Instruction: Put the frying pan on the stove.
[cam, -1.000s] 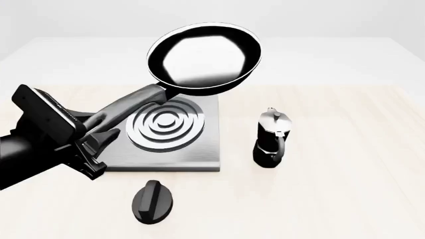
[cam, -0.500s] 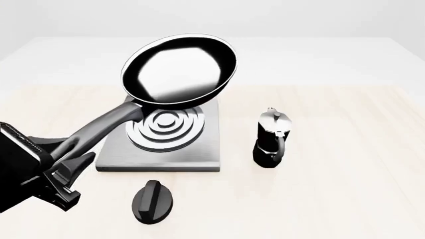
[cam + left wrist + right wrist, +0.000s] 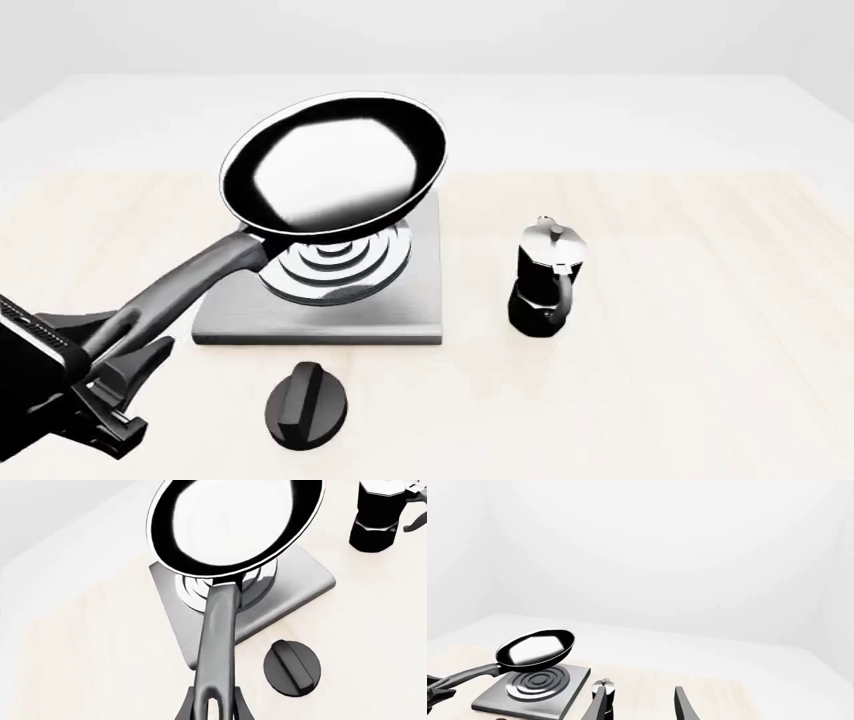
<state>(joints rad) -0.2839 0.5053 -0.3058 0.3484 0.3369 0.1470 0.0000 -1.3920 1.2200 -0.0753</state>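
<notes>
Holding frying pan point(image 3: 334, 168) over stove point(image 3: 400, 305): left gripper point(image 3: 114, 375) fingers clamped on handle, handle pointing near-left; right gripper point(image 3: 640, 705) fingers apart.

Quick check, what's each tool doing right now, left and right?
Left tool: closed on the handle of the frying pan, holding it in the air above the stove.
Right tool: open, holding nothing.

My left gripper point(image 3: 114, 365) is clamped shut near the bench's front-left corner; my right gripper point(image 3: 640, 705) holds its jaws apart.
</notes>
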